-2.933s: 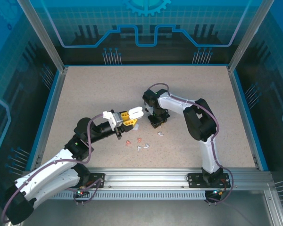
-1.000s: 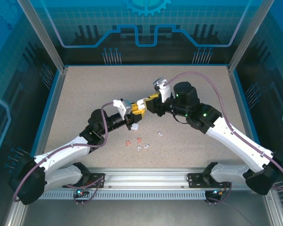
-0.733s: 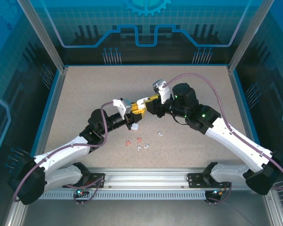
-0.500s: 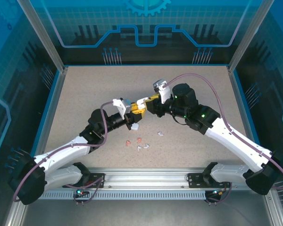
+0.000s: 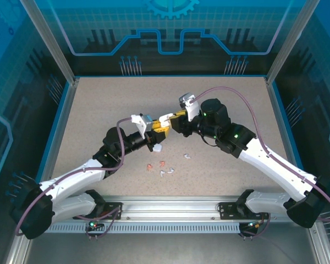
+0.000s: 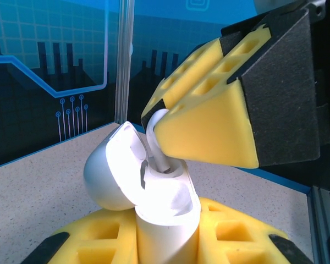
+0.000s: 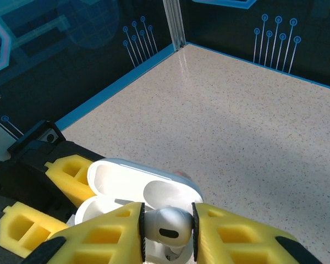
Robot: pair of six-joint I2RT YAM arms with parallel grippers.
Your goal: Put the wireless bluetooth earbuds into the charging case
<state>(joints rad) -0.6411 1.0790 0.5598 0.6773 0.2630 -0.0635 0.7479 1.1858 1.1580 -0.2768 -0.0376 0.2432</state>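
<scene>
**1. Desk** [image 5: 99, 110]: speckled work surface w/ walls. Both arms reach in from the near edge & meet above the centre, off the surface.

**2. Left tool** [image 6: 168, 245]: yellow pads clamped on the lower body of the charging case [image 6: 168, 201]. The case is upright and lifted off the desk. Its lid is hinged open & leans back, away from the right tool.

**3. Right tool** [image 7: 168, 234]: pads clamped on one white earbud [image 7: 166, 223], head between the pads, stem pointing down at the open case. In the left wrist view the stem tip is at or just inside a well. How deep it sits cannot be told.

**4. Loose earbuds** [image 5: 166, 172]: small white & salmon-red pcs lying on the desk nearer the arm bases, well apart from the case.

**Step in hand (est.):** inserting one earbud, which is not yet seated. Whether the 2nd well is filled cannot be told.

**Next move (est.) calls for:**
- Left tool: hold the case steady & upright, no tilt.
- Right tool: push down along the well axis, w/ the stem in line w/ the well.
- Pads sit close to the case rim & lid, so avoid knocking either.
- Release only once the head sits flush in the well. Letting go too early may drop the earbud or leave it cocked.
</scene>
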